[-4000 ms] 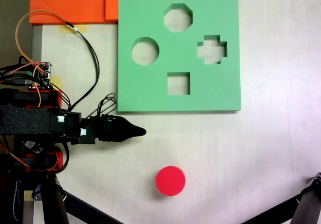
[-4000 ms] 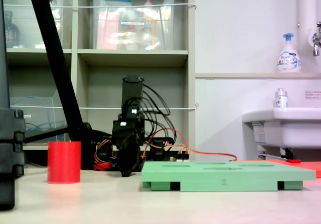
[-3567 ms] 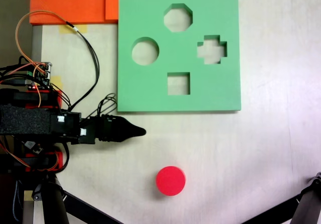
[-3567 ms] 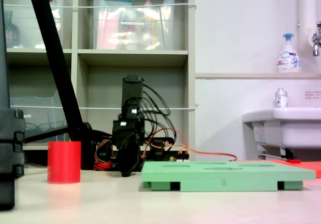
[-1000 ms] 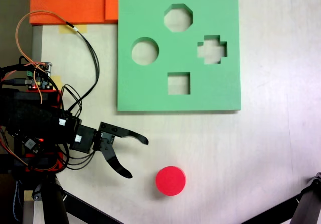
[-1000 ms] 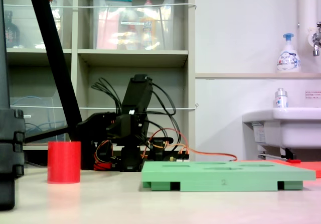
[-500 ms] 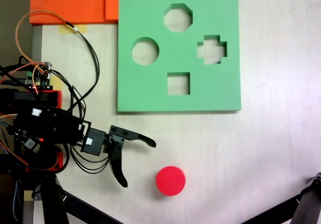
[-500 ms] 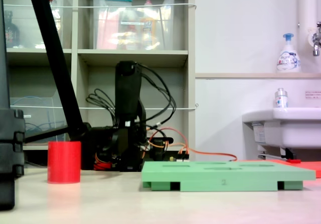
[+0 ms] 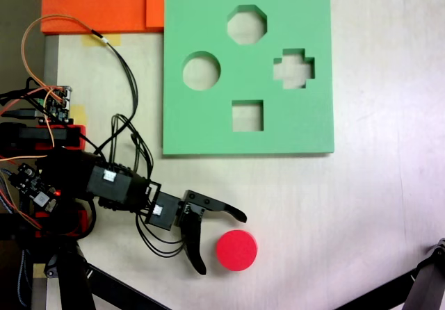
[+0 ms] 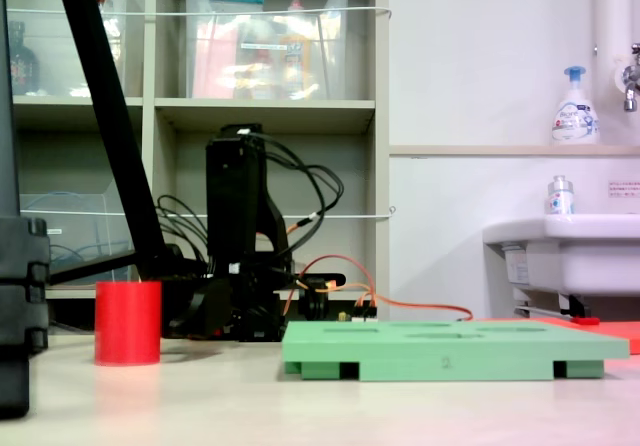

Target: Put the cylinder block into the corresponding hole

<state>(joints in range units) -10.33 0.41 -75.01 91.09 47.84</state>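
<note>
Two black jaws of the end effector [image 9: 222, 244] stand spread wide, holding nothing, one tip just left of the cylinder block [image 9: 236, 250], the other just above it in a fixed view from above. That red block rests upright on the pale worktop [image 9: 361, 213], well apart from the green foam board [image 9: 208, 122]. Its circular hole [image 9: 201, 71] lies on the board's left side, uncovered.

1. You can read one mark: a small dark "2" on the front edge of the green foam board [image 10: 446, 362], well right of the tool [image 10: 205, 316] in the fixed view from the side.
2. The soap bottle [image 10: 574, 109] label and the wall sign [image 10: 624, 188] are too small for you to read.
</note>
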